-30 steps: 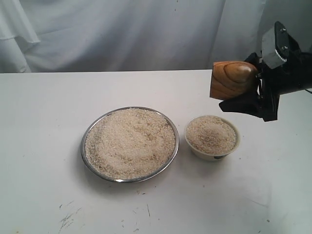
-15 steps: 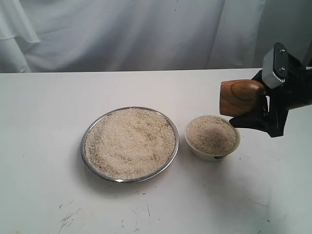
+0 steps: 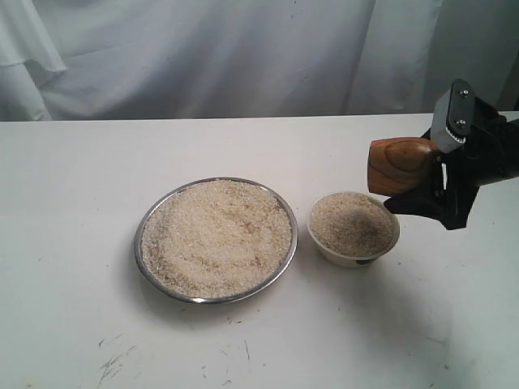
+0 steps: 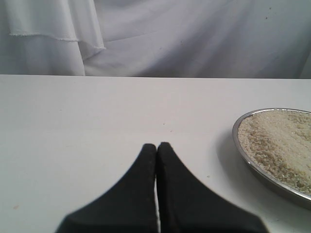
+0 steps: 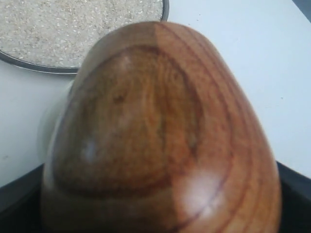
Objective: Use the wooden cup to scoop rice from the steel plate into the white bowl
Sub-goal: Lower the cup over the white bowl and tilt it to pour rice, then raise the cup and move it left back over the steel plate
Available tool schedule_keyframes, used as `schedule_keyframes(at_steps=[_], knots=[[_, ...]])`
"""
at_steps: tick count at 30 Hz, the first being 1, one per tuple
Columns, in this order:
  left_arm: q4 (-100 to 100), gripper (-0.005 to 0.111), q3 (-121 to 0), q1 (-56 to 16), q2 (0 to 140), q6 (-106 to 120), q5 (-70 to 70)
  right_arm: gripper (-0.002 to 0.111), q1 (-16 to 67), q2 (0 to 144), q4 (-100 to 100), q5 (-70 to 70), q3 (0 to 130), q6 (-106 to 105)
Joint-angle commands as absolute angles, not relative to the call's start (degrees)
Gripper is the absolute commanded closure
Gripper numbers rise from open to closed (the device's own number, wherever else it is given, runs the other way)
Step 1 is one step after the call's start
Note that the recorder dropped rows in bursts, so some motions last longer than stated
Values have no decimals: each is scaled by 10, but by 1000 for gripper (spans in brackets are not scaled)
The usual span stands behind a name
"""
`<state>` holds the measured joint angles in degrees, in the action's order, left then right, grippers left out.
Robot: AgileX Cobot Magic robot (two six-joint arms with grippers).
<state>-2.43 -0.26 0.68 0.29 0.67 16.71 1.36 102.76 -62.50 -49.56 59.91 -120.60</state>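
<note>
The steel plate [image 3: 147, 220] sits mid-table, heaped with rice [image 3: 217, 235]. To its right stands the white bowl [image 3: 340, 253], also full of rice. My right gripper [image 3: 423, 174] is shut on the wooden cup [image 3: 399, 165], which lies on its side above the bowl's right rim with its mouth facing left toward the plate. In the right wrist view the cup's rounded bottom [image 5: 160, 136] fills the frame, with the plate's rim [image 5: 43, 66] beyond. My left gripper [image 4: 156, 145] is shut and empty over the bare table, to the left of the plate [image 4: 252, 165].
A white cloth backdrop [image 3: 203, 57] hangs behind the table's far edge. Faint dark scuffs [image 3: 113, 365] mark the tabletop near the front.
My right gripper has carried the cup down and to the right, from up beside the bowl to just above the bowl's right rim. The left gripper has stayed shut and still.
</note>
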Motion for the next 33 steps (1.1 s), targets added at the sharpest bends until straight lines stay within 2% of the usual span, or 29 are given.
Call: schedule_keyframes(at_steps=[1,12,24,33], knots=[[-25,107,0,6,0,5,163,108,10,1028,-625,-493,598,-1210],[-25,107,0,6,0,5,163,108,62,1028,-543,-425,598,-1181],[-25,107,0,6,0,5,163,108,72,1028,-518,-401,598,-1167],[-25,107,0,6,0,5,163,108,112,1028,-443,-343,598,-1144]])
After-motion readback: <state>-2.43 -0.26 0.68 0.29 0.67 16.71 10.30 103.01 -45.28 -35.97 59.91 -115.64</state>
